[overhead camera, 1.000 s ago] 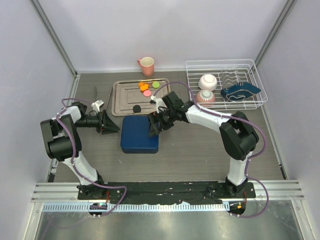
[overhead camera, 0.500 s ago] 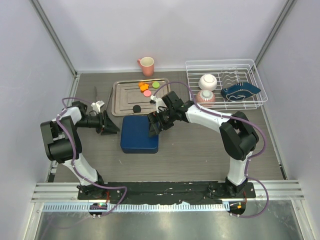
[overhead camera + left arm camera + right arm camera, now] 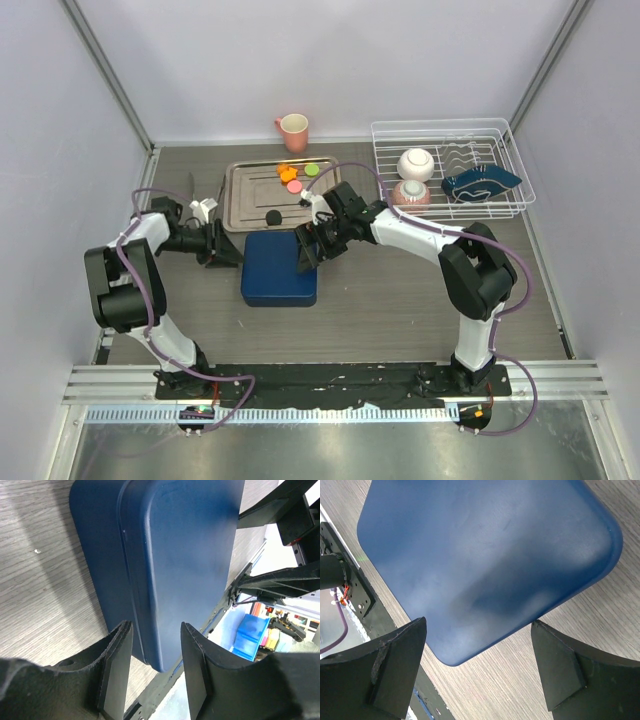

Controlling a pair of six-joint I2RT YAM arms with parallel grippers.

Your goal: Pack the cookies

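- My left claw (image 3: 155, 630) has its fingers parted with nothing between them, and the long side of the dark blue box (image 3: 180, 555) is dead ahead
- My right claw (image 3: 479, 622) is spread wide and empty too, with a rounded corner of the box just off its tips
- So the box sits between my two claws, and its lid is on, which I reckon has to come off before anything gets packed
- The cookies (image 3: 294, 178) are out past my right claw on the metal tray (image 3: 236, 200): orange, pink and green bunched at the far end, and the black one (image 3: 272, 217) alone, closest to both claws, just beyond the box
- I'd call them light, stiff and thin, and likely to skate on that smooth metal
- Best hold is from above, pinching across the rim of one disc at a time
- The table (image 3: 400, 300) is grey wood grain, flat and matte
- A pink mug (image 3: 293, 130) stands beyond the tray, and a white wire rack (image 3: 520, 170) with crockery is well off to my right claw's outer side
- Pale walls close in on three sides
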